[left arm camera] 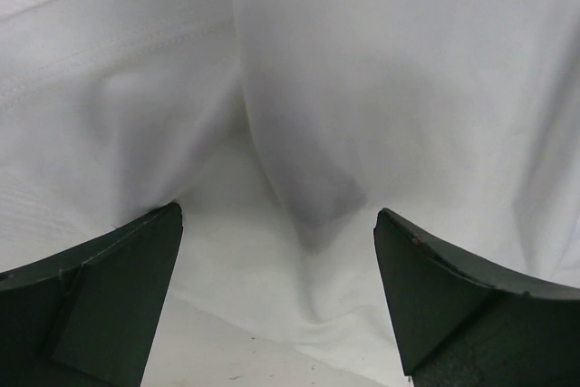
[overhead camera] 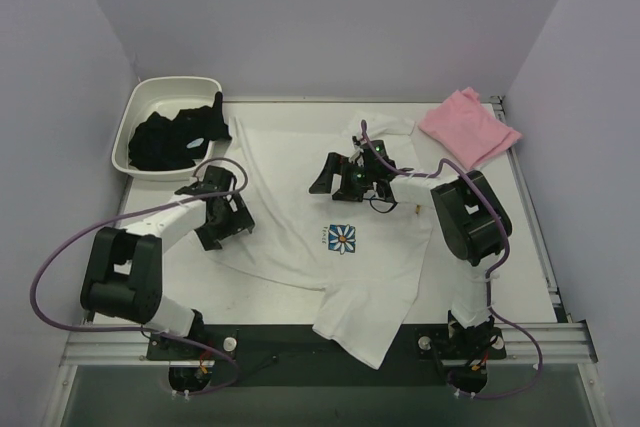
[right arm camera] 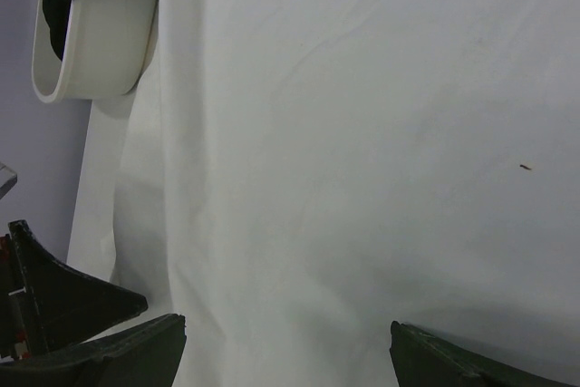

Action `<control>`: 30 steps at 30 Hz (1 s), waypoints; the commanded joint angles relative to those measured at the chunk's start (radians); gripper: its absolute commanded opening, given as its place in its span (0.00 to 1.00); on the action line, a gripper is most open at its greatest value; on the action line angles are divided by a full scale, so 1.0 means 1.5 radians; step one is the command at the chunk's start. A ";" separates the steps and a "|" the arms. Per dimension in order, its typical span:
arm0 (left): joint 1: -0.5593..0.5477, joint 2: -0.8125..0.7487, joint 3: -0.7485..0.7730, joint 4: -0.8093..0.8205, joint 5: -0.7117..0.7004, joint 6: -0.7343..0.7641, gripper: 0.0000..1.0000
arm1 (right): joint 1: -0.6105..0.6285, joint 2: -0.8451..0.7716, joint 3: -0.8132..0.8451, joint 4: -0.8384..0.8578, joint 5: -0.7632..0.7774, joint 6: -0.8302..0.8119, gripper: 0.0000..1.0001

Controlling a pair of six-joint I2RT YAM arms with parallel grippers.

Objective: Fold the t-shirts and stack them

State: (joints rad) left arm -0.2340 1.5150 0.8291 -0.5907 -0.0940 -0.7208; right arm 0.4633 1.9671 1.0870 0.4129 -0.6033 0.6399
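Over the white daisy-print tee (overhead camera: 300, 247), left gripper (left arm camera: 279, 215) spread wide, empty, above a wrinkle near its left edge. Right gripper (right arm camera: 285, 324) also wide, empty, over the tee's middle. Tee is spread mid-table; pink tee (overhead camera: 468, 127) crumpled at the far-right corner. White tub (overhead camera: 137, 105) far left, dark cloth (overhead camera: 165, 142) inside.

There are two t-shirts: one white t-shirt (overhead camera: 300, 247) with a blue flower and one pink t-shirt (overhead camera: 468, 127). There is one white tub (overhead camera: 133, 115) with one heap of black cloth (overhead camera: 172, 140) in it. There are two robot arms, a left arm (overhead camera: 128, 259) and a right arm (overhead camera: 470, 215).
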 commanded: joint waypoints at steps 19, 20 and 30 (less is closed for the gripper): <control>-0.010 -0.381 -0.228 -0.140 -0.084 -0.220 0.97 | -0.015 -0.022 -0.028 -0.028 0.021 0.001 1.00; -0.013 -0.388 -0.226 -0.144 -0.085 -0.222 0.97 | -0.014 -0.023 -0.028 -0.031 0.022 -0.001 1.00; -0.037 -0.434 -0.123 -0.160 -0.080 -0.220 0.97 | 0.012 -0.163 -0.045 -0.109 0.108 -0.073 1.00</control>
State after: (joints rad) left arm -0.2607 0.9104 0.5152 -0.8165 -0.1856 -1.0409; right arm 0.4522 1.8969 1.0286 0.3759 -0.5549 0.6258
